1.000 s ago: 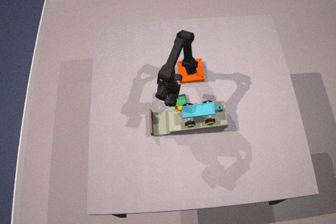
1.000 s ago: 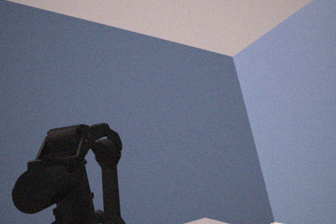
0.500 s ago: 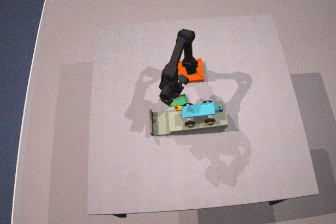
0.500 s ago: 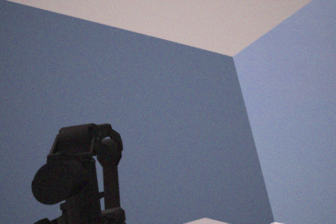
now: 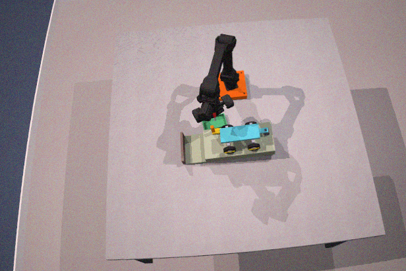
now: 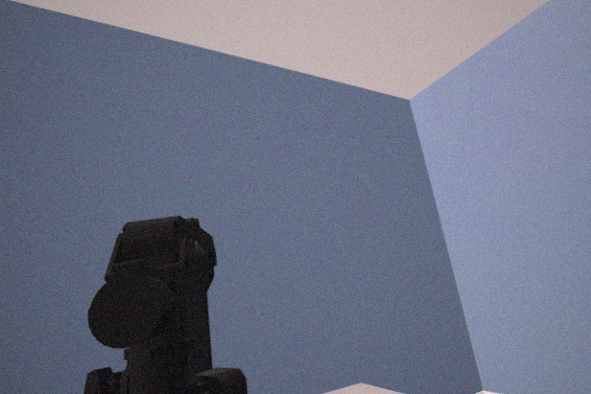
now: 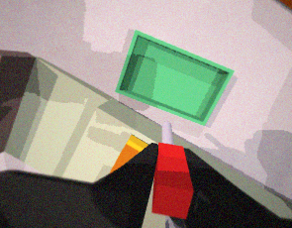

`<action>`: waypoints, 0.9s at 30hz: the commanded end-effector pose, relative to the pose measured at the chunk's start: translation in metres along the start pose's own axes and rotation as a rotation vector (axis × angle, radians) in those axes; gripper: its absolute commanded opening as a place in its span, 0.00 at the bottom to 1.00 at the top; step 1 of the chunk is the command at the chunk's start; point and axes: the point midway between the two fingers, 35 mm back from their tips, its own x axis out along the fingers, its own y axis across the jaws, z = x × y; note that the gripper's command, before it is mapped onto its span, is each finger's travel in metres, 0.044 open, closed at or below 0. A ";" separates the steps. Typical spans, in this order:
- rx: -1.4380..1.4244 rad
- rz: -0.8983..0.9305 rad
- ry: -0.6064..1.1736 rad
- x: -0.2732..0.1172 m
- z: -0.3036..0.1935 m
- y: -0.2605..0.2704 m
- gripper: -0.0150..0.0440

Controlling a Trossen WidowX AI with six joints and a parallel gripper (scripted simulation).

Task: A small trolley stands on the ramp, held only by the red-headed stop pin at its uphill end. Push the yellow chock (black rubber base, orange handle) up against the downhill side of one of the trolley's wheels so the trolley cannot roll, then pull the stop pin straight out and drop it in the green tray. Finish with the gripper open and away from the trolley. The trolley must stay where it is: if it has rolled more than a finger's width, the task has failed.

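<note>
My gripper point(image 5: 213, 117) point(image 7: 168, 153) is shut on the stop pin, whose red head point(image 5: 214, 115) point(image 7: 172, 180) and thin pale shaft show. In the top view the pin appears over the green tray point(image 5: 220, 122) point(image 7: 177, 89); its exact height is unclear. The blue trolley point(image 5: 240, 133) stands on the pale green ramp point(image 5: 194, 149) point(image 7: 44, 129). The yellow chock with orange handle point(image 5: 212, 128) point(image 7: 124, 159) sits on the ramp at the downhill side of the trolley's tray-side lower wheel. Whether they touch is unclear. The exterior view shows only part of the arm.
The orange base plate point(image 5: 242, 86) of the arm stands behind the tray. A brown end board point(image 5: 182, 148) point(image 7: 11, 96) rises at the ramp's low end. The tray lies close beside the ramp's long edge.
</note>
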 end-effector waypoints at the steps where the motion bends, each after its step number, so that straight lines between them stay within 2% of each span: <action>1: 0.127 0.031 -0.004 -0.001 0.000 -0.001 0.25; 6: 0.230 0.051 -0.007 -0.002 -0.001 -0.001 0.25; 27: 0.230 0.050 -0.011 0.019 0.026 -0.011 0.25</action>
